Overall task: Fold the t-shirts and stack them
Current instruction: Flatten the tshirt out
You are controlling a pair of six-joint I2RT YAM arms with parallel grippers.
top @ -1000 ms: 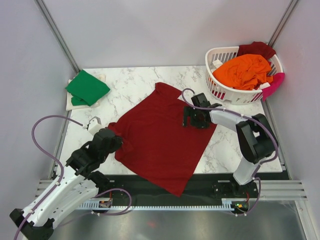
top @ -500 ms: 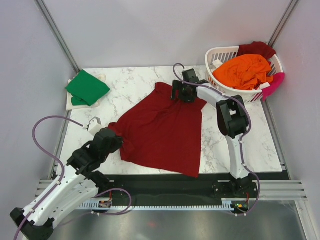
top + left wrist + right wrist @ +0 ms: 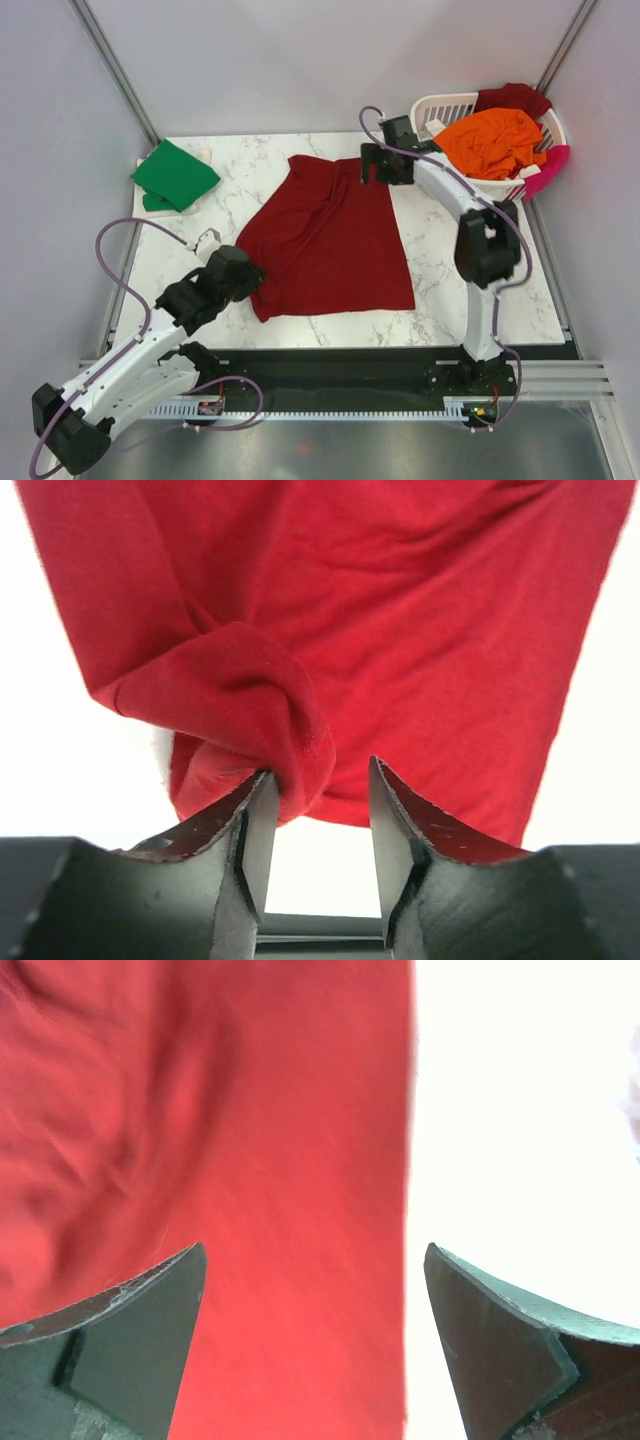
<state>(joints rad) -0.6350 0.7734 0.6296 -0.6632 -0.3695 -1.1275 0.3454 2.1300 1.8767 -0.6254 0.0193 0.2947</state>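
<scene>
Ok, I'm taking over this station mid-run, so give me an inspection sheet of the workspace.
Surface: white marbled tabletop, shirt across its middle.
Job's things: large dark red cloth t-shirt spread mid-table, near-left corner bunched; folded bright green t-shirt at far left corner; orange t-shirt, second dark red t-shirt and pink t-shirt in or over the basket.
Clutter: white slotted plastic laundry basket, far right corner.
Grippers: left pincer open at the bunched corner; right pincer open above the shirt's far right edge.
Cables: purple cables loop off both arms.
Surroundings: plain pale walls, metal frame posts.
</scene>
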